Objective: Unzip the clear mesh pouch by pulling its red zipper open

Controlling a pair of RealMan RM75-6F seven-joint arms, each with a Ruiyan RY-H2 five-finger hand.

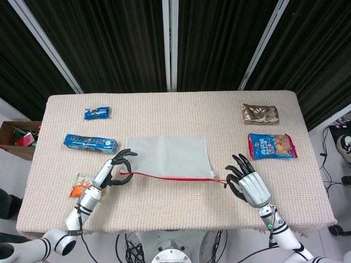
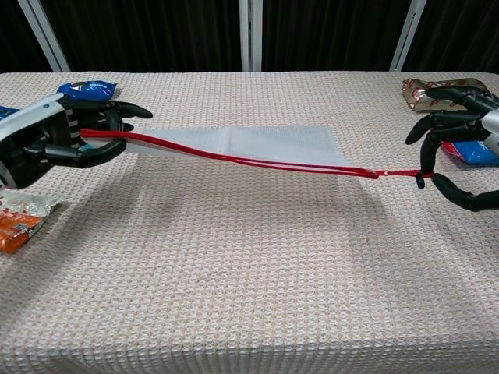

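Black curtains behind, and a beige woven counter (image 1: 164, 219) with the clear mesh pouch (image 1: 167, 156) held up by its zipper edge around the middle. Left hand (image 1: 112, 174) is pinching the left end of the red zipper (image 1: 164, 177), lifting that corner a bit. Right hand (image 2: 460, 160) sits just past the pouch's right corner, thumb and a finger closed on the little red pull (image 2: 401, 174), the rest spread.

Looks to me like the zip has run basically the whole edge, so I'd keep the pull low and in line with the track, anchor firm, and stop before the pouch drags.

Around the pouch: blue snack packs (image 1: 90, 143) off to its left, an orange packet (image 1: 80, 186) by the left wrist, a red-blue biscuit bag (image 1: 271, 146) and a foil pack (image 1: 260, 114) to its right. The biscuit bag is close to the right hand, so watch that.
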